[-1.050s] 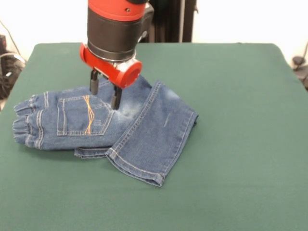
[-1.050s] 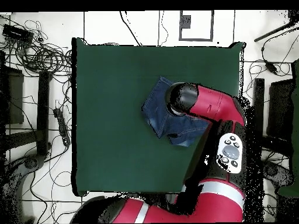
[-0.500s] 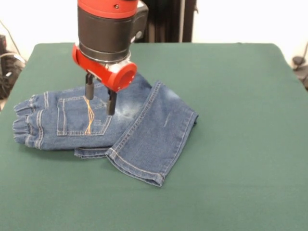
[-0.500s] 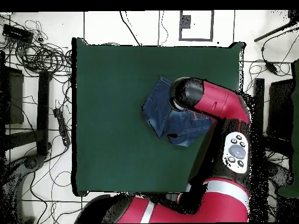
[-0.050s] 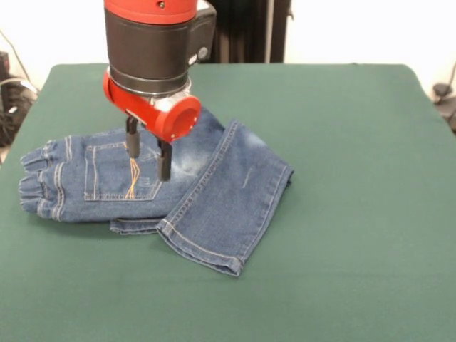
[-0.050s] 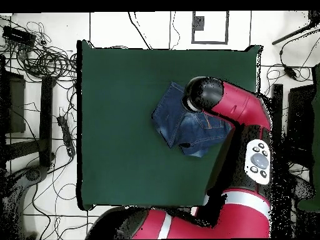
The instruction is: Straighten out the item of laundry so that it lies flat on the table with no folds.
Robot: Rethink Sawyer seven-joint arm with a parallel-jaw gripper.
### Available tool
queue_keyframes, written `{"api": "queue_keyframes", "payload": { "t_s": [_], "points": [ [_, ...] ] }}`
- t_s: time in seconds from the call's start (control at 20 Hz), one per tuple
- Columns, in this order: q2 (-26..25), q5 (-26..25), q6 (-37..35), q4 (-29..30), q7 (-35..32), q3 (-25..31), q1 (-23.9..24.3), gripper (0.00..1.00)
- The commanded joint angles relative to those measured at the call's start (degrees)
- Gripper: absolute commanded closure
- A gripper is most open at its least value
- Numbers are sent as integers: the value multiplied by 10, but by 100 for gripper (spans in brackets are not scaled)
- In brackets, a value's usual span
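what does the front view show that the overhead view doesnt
Only the front view shows the gripper's two dark fingers, open, hanging at the back pocket with orange stitching, plus the gathered waistband and the leg folded across.

Only the overhead view shows the whole table outline, the arm's full sweep, and the cables on the floor around it.

Both show the jeans still folded on green cloth, with the arm's end above them.

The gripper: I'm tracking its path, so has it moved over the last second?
Yes. In the front view the gripper has shifted left over the unmoved jeans, from beside the back pocket to above its orange stitching.
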State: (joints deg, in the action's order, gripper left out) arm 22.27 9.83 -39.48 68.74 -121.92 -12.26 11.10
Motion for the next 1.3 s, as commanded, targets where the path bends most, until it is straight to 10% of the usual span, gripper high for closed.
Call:
{"api": "queue_keyframes", "payload": {
  "t_s": [0.05, 1.3],
  "points": [
    [-45, 51, 48, 20, -77, 112, 2, 0],
    [-113, 126, -99, -29, -106, 85, -29, 0]
  ]
}}
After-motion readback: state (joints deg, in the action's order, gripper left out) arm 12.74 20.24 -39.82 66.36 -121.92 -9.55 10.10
